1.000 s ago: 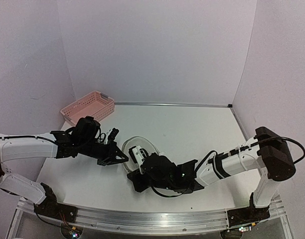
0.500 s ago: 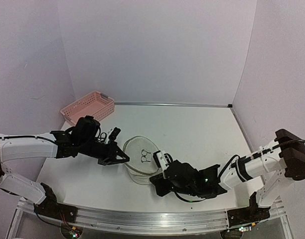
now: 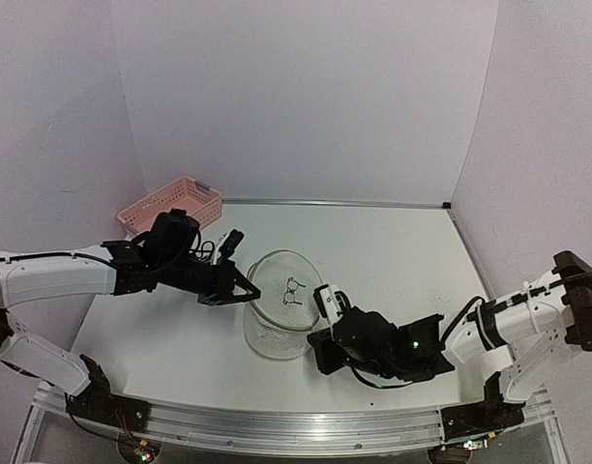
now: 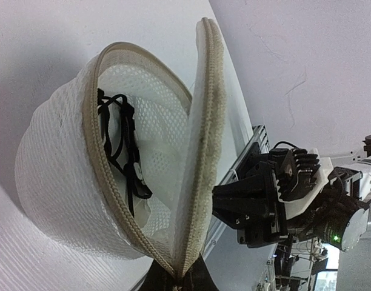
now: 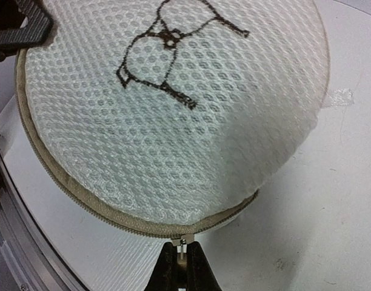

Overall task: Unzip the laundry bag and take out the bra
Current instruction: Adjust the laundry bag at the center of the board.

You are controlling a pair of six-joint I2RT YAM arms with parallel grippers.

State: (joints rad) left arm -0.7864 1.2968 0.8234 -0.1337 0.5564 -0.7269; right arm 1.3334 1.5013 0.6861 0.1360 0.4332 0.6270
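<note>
The laundry bag [image 3: 277,329], a round white mesh case, stands open like a clam. Its lid [image 3: 288,282], with the black glasses logo, is tilted up. My left gripper [image 3: 246,293] is shut on the zip rim [image 4: 200,151] at the hinge side. My right gripper [image 3: 317,336] is shut on the zip pull [image 5: 185,240] at the rim nearest it. In the left wrist view the bra [image 4: 126,151] lies inside the bag, white fabric with black straps. The right wrist view shows mostly the lid's mesh [image 5: 173,103] and zip.
A pink slotted basket [image 3: 170,206] sits at the back left against the wall. The table's front rail [image 3: 296,425] runs just below both arms. The right arm's black wrist [image 4: 264,200] sits close beside the bag.
The right gripper has drawn the zip pull to the right round the rim. The lid has swung up and open, and the left gripper has risen slightly with the rim.
</note>
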